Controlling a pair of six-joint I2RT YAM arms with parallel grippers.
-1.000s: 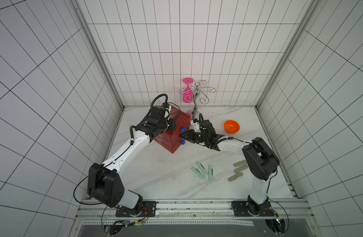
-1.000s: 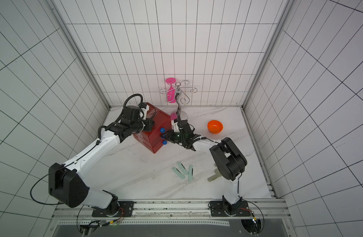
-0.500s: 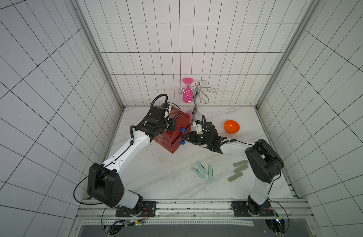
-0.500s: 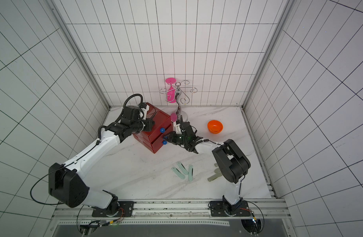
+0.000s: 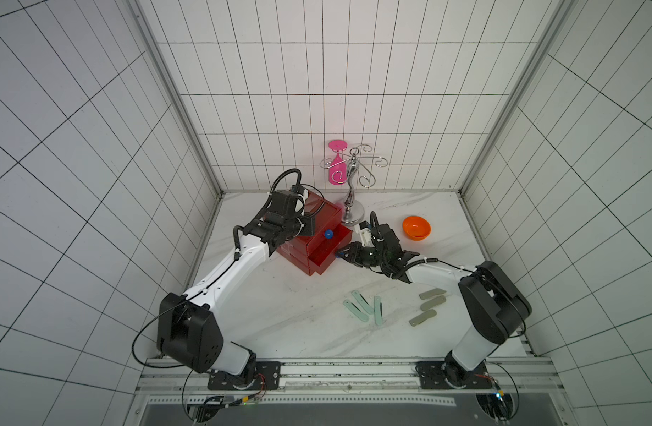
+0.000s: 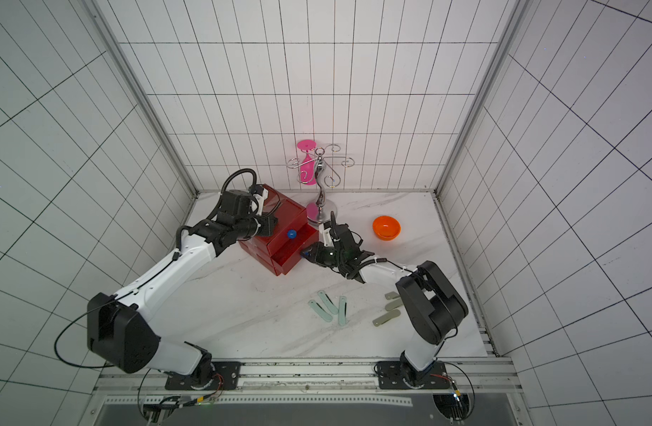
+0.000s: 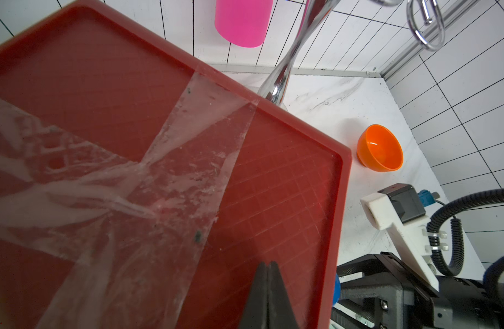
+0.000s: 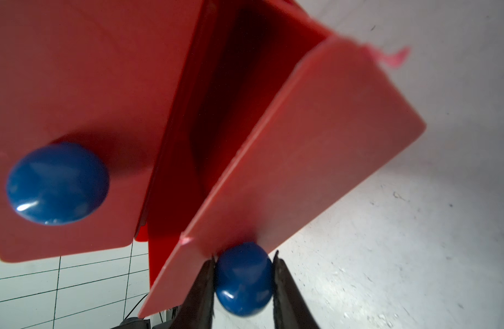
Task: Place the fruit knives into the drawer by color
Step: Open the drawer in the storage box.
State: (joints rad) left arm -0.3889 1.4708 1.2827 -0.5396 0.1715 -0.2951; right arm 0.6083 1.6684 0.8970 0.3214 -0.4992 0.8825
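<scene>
White tiled walls all round, marble tabletop (image 5: 280, 313) in the middle, and right now it all hangs on one line: the way that tray slides. The red drawer chest (image 5: 330, 217) sits toward the back on the left arm's side. The right gripper (image 8: 243, 257) is clamped on the blue knob (image 8: 242, 284) of one of the lower trays, which stands partway out (middle or bottom, I can't call it). Its travel runs from the chest toward the right arm, so I'd guess any further pull has to follow that line or it'll bind. The left gripper (image 7: 267, 266) is pinched shut on nothing, down at the taped top, and looks to be pinning the chest. The mint green knives (image 5: 377, 310) and grey-olive knives (image 5: 432, 303) lie flat nearer the front, well apart from the chest and closer to the right arm. No peach ones in sight.
</scene>
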